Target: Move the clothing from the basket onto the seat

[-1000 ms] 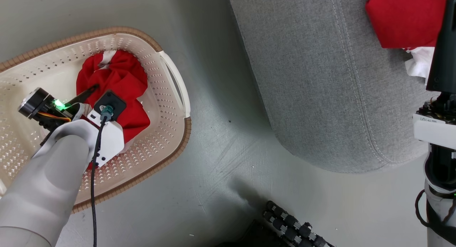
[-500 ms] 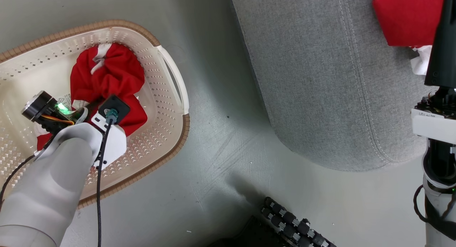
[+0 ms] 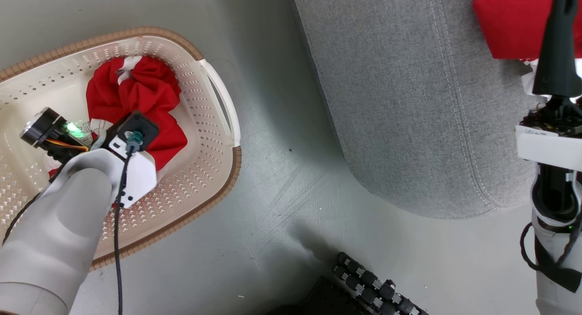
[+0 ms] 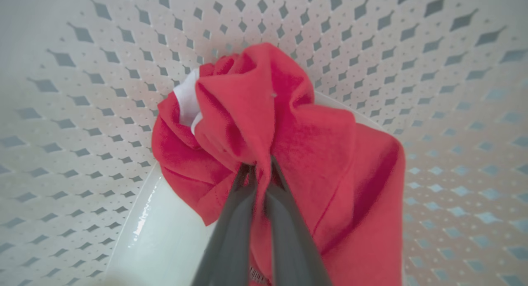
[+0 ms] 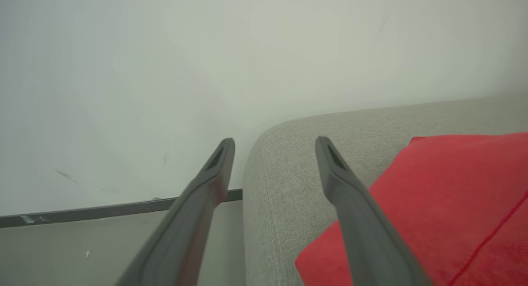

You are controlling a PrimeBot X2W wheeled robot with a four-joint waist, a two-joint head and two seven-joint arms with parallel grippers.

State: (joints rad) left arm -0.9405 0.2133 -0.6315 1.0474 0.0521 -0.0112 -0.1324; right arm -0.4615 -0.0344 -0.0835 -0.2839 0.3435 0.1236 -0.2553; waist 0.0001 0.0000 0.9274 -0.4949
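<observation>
A red garment with white trim, part of the clothing (image 3: 145, 90), lies bunched in the cream perforated basket (image 3: 207, 137) on the floor at the left. My left gripper (image 4: 260, 166) reaches down into the basket (image 4: 82, 112) and is shut on a fold of that red garment (image 4: 288, 125). More red clothing (image 3: 509, 19) lies on the grey seat (image 3: 409, 101) at the upper right. Over the seat's corner (image 5: 288, 162), my right gripper (image 5: 275, 142) stands open beside the red fabric (image 5: 433, 203) with nothing between its fingers.
Grey floor (image 3: 282, 192) separates the basket from the seat. A black ribbed part (image 3: 373, 283) lies at the bottom middle. The right wrist view shows a pale wall and a dark baseboard (image 5: 103, 211) behind the seat.
My left gripper has shut on the red garment, and the fabric has gathered toward it. The right gripper's fingers have turned edge-on in the head view and stay open.
</observation>
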